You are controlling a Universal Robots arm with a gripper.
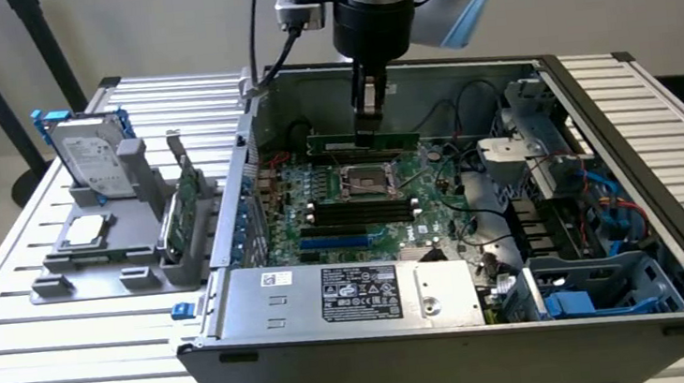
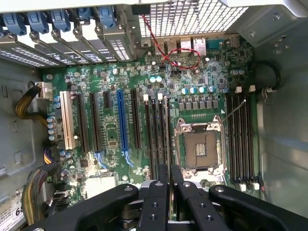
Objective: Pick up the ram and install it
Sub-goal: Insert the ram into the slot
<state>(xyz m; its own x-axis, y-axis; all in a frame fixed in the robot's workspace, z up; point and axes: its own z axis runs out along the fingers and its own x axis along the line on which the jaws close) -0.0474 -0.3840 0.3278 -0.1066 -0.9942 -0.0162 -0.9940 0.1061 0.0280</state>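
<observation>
My claw [image 1: 369,130] is pinching the long, thin green circuit-board ram stick [image 1: 334,142] mid-length. Held level and edge-down just beside the square silver CPU socket [image 1: 364,182], so it lines up with the black memory slots [image 2: 153,139] flanking the socket.

A slatted metal table [image 1: 69,359] is carrying everything here, its pale ribs running across the exterior view and showing bare toward 7 o'clock. An open computer case [image 1: 460,368] is lying flat on it, side panel off, taking up the table from the middle out toward 3 o'clock, with its dark front wall facing 6 o'clock. At 9 o'clock from the case, a grey moulded holder [image 1: 98,271] is sitting directly on the slats, just beside the case wall. A small blue piece [image 1: 181,309] is resting on the table at 5 o'clock from the holder, right against the case's near corner. More slats are showing past the case at 3 o'clock.
</observation>
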